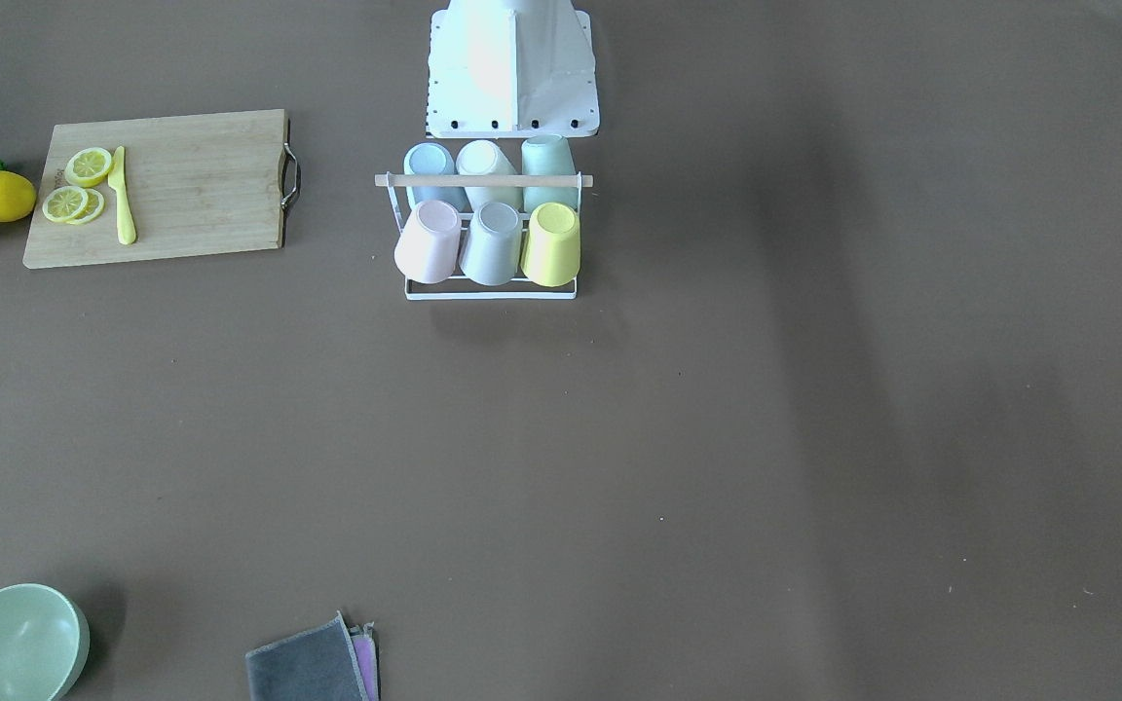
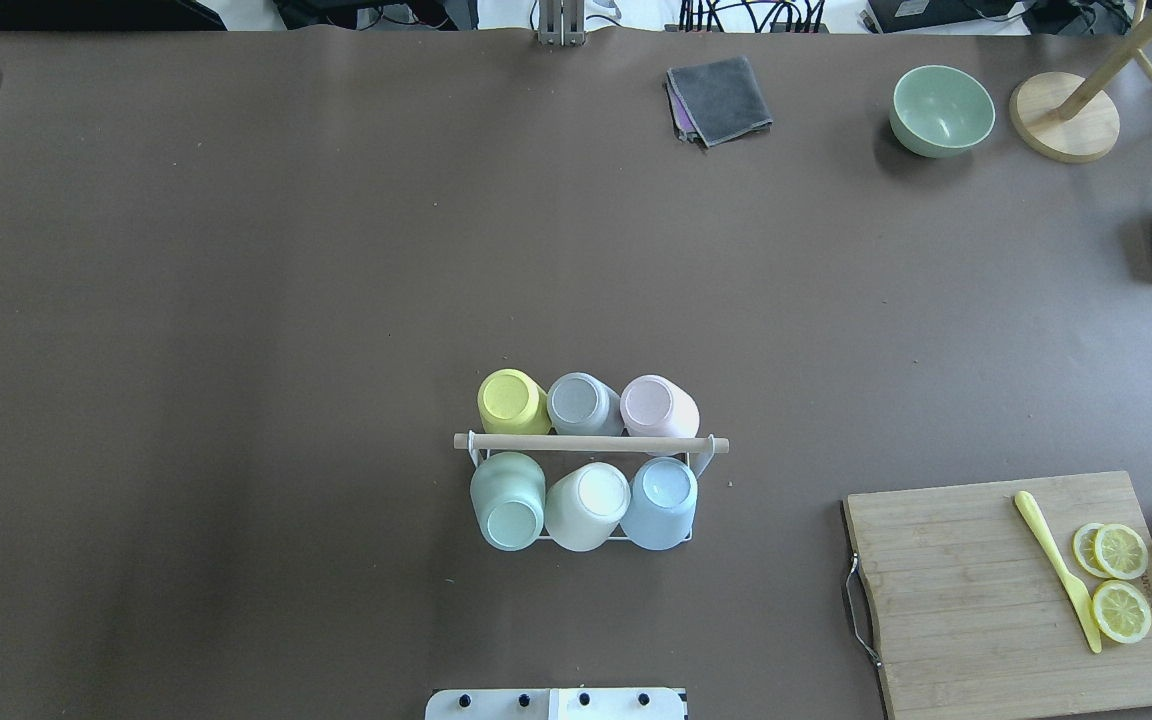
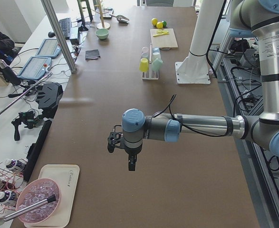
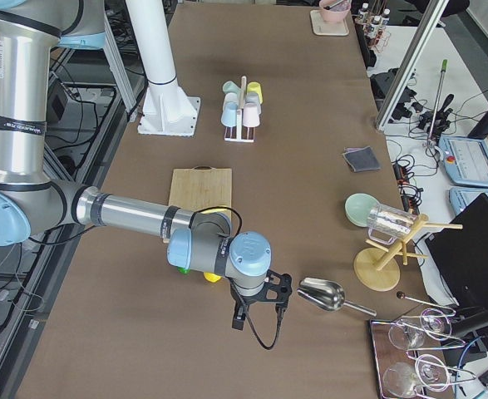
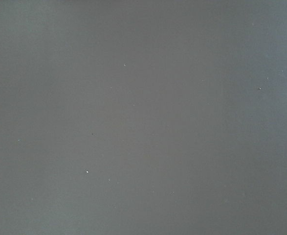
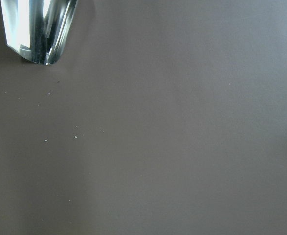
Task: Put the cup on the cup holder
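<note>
Cups (image 2: 513,400), six, sit upturned on the cup holder (image 2: 591,443) mid-width on the worktop (image 2: 236,300). Left gripper (image 3: 123,156) and right gripper (image 4: 260,312) hover at opposite worktop ends; apart or together, cannot tell.

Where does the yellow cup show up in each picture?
Front-facing: yellow cup, lower-right corner of the rack.
Overhead: upper-left corner.
Left side: lower-left corner.
Right side: upper-right corner.
Both wrist views: not in them.
Shared landmark: wooden rod across the rack.
</note>
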Available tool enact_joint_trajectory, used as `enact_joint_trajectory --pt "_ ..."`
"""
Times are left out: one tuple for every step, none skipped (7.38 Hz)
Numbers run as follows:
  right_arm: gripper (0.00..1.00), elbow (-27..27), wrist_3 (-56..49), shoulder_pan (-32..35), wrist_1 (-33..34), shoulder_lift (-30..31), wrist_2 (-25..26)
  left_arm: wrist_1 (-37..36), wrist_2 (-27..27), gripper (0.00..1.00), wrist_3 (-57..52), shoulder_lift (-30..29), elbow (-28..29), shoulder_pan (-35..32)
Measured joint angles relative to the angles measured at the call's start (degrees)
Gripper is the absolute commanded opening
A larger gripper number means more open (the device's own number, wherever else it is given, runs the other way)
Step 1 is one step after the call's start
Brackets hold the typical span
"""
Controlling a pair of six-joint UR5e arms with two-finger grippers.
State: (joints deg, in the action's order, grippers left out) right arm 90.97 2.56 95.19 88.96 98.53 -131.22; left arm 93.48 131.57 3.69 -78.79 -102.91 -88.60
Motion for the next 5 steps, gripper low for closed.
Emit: enact_joint_trajectory --pt "1.00 0.0 0.0 0.0 0.0 0.0 0.1 0.0 0.0 0.99 0.0 0.0 0.0 0.0" --pt "1.00 -0.1 0.0 -0.1 0.0 0.0 0.1 0.0 0.0 0.99 0.0 0.0 0.1 0.0" --pt "1.00 -0.1 0.0 -0.1 0.0 -0.1 0.2 0.0 0.0 0.99 0.0 0.0 0.2 0.0" --pt "1.00 -0.3 0.0 -0.1 0.0 -0.1 0.4 0.0 0.0 0.99 0.0 0.0 0.4 0.0" --pt "1.00 -0.4 0.0 -0.2 -0.1 -0.2 0.5 0.0 0.0 0.99 0.0 0.0 0.5 0.0"
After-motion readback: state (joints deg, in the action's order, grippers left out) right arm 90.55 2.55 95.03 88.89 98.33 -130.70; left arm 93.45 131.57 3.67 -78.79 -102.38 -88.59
